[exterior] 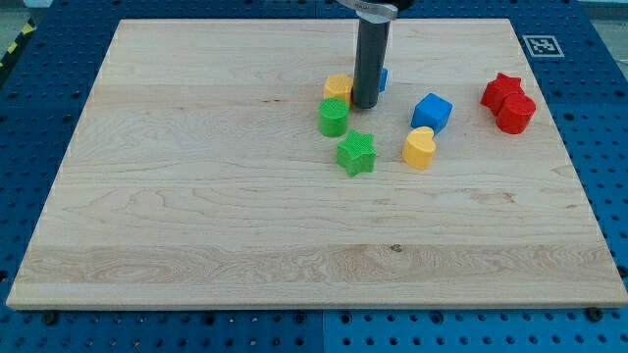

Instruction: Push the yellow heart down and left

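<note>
The yellow heart (pixel 419 148) lies right of the board's middle, just below a blue cube (pixel 432 112). My tip (pixel 365 105) is the lower end of a dark rod, up and to the left of the heart, with a clear gap between them. The tip stands right beside a yellow block (pixel 338 88), whose shape I cannot make out. It is just above and right of a green cylinder (pixel 334 117). A green star (pixel 356 153) lies below the tip, left of the heart.
A small blue block (pixel 383 78) is mostly hidden behind the rod. A red star (pixel 501 89) and a red cylinder (pixel 516 113) touch each other at the right. The wooden board (pixel 196 216) sits on a blue perforated table (pixel 608 147).
</note>
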